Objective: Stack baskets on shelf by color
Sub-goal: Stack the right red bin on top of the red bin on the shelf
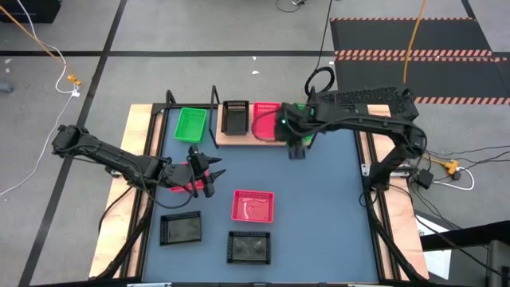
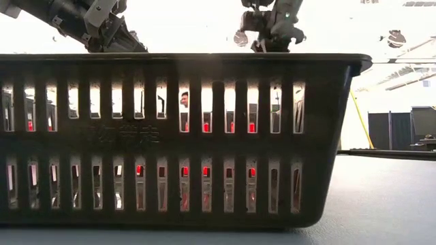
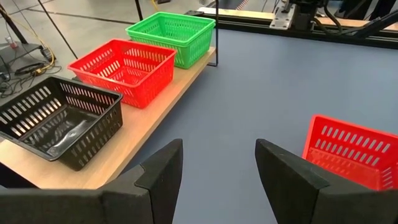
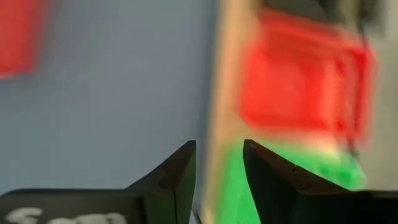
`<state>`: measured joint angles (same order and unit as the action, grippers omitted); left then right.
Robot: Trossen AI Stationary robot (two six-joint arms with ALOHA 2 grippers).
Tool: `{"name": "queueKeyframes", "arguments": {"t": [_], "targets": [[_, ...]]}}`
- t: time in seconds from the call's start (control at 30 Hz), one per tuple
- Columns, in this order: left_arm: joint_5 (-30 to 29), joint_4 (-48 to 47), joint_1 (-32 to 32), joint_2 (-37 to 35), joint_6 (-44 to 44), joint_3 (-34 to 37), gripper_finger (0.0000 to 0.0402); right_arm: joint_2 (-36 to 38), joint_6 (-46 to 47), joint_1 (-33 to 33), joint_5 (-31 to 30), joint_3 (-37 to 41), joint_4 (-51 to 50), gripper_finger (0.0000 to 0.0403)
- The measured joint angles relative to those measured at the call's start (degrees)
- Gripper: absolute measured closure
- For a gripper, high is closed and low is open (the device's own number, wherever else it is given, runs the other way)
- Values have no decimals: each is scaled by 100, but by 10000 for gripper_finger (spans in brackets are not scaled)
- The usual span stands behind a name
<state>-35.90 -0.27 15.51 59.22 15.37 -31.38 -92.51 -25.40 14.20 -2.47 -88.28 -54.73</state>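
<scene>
On the light-wood shelf (image 1: pixel 239 137) at the table's far edge stand a black basket (image 3: pixel 59 121), a pink-red one (image 3: pixel 124 68) and a green one (image 3: pixel 171 34). My left gripper (image 1: pixel 211 171) (image 3: pixel 217 146) hovers open over the table's left-middle, nothing between its fingers. A pink-red basket (image 1: pixel 182 183) lies partly hidden under that arm. My right gripper (image 1: pixel 296 147) (image 4: pixel 219 146) is open above the shelf's near edge by the green basket (image 1: pixel 284 121). That view is blurred. Another pink-red basket (image 1: pixel 253 206) sits mid-table.
A second green basket (image 1: pixel 191 123) sits left of the board between black frame rods. Two black baskets (image 1: pixel 181 229) (image 1: pixel 249 245) rest near the table's near edge; one of them (image 2: pixel 177 136) fills the low view. Blue-grey tabletop (image 1: pixel 327 199) lies bare on the right.
</scene>
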Motion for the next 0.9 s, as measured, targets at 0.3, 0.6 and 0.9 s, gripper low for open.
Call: {"name": "queueKeyframes", "arguments": {"t": [0.3,0.6,0.9], "targets": [[2,-650,12,2,590,0,199,-44,-1605,-1320,401,1105,1564,285],[-11,-901,11,2,741,2,199,-610,-1942,-2556,-309,1102,2245,285],[-13,-909,13,2,783,2,199,-686,-1721,-2979,-324,1104,2063,290]]}}
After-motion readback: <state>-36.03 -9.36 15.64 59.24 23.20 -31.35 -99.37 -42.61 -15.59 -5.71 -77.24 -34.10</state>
